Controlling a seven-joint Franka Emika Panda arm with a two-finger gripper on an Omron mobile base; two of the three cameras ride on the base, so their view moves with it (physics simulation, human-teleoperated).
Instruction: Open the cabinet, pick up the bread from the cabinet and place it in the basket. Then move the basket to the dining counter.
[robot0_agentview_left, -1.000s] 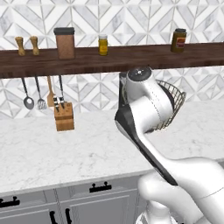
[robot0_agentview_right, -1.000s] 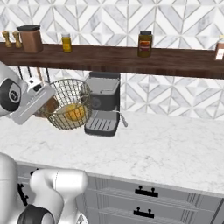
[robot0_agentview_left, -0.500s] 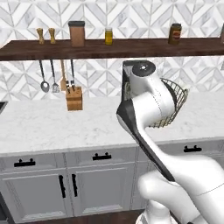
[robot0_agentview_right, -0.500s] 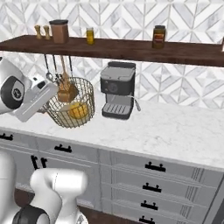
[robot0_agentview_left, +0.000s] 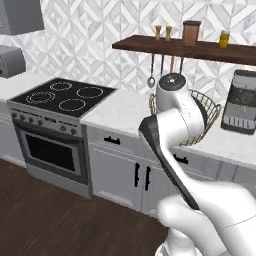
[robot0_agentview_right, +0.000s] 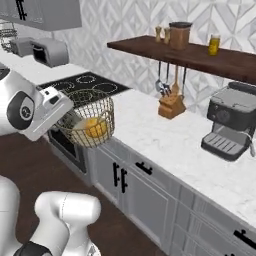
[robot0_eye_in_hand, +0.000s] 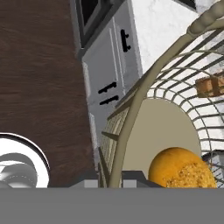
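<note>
The tan-gold wire basket (robot0_agentview_right: 91, 125) hangs in the air in front of the grey cabinets, beyond the worktop's edge. My gripper (robot0_agentview_right: 66, 118) is shut on its near rim. The golden-orange bread (robot0_agentview_right: 95, 128) lies inside on the beige base. In the hand view the rim runs up between my fingertips (robot0_eye_in_hand: 88, 177), my gripper (robot0_eye_in_hand: 111, 179) clamps the wire, and the bread (robot0_eye_in_hand: 181, 169) sits at the lower right of the basket (robot0_eye_in_hand: 173, 127). From the left base, the basket (robot0_agentview_left: 209, 114) peeks out behind my arm. The dining counter is out of view.
A black stove (robot0_agentview_left: 65, 97) with an oven stands at the left. A marble worktop (robot0_agentview_right: 165, 137) over grey black-handled drawers carries a knife block (robot0_agentview_right: 171, 106) and a coffee machine (robot0_agentview_right: 231, 125). A dark shelf (robot0_agentview_right: 190, 54) holds jars. Dark wood floor (robot0_agentview_left: 45, 215) lies below.
The whole scene has shifted as the base moved back and turned: the stove and the floor have come into view. The basket with the bread stays in my gripper.
</note>
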